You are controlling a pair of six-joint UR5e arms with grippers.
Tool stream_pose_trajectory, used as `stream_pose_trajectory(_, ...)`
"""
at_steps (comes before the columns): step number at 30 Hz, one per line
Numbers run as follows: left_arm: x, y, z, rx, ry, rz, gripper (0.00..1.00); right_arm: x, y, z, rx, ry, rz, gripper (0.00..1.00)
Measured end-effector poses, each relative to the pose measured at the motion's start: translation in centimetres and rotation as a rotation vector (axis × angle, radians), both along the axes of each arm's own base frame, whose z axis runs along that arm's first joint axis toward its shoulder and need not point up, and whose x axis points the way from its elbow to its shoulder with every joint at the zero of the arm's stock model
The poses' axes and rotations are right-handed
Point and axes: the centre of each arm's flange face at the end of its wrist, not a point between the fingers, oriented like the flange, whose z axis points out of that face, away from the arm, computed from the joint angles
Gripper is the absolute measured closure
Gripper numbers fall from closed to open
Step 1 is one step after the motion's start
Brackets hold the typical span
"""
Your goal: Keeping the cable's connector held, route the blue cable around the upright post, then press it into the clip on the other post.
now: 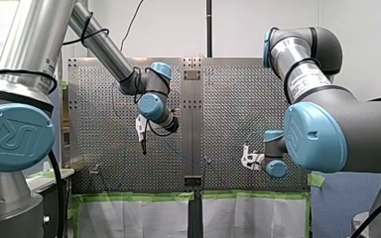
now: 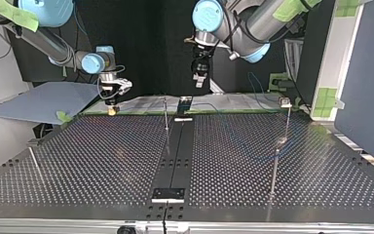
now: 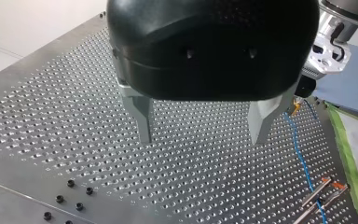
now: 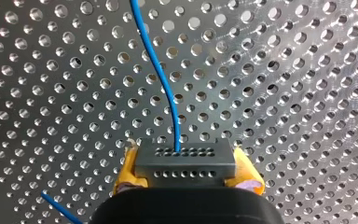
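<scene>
My right pincer (image 4: 186, 172) pinches the grey connector (image 4: 185, 162) between yellow pads, the thin blue cable (image 4: 161, 74) running slack ahead over the perforated surface (image 4: 284, 93); light and floppy, I judge, best guided near the connector; my left pincer (image 3: 201, 137) hangs spread, empty.

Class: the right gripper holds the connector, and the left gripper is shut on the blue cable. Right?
No: the left wrist view shows the left gripper open and empty, clear of the blue cable. The right gripper does hold the connector.
</scene>
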Motion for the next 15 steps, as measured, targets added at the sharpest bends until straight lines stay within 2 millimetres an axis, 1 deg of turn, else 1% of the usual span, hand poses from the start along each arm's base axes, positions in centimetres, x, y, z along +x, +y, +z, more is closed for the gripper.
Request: stream_pose_trajectory(15,-0.23,-0.01,0.19,-0.019,-0.010,-0.005,0.00,0.19,0.27,-0.15,0.015,0.005,0.004,1.00)
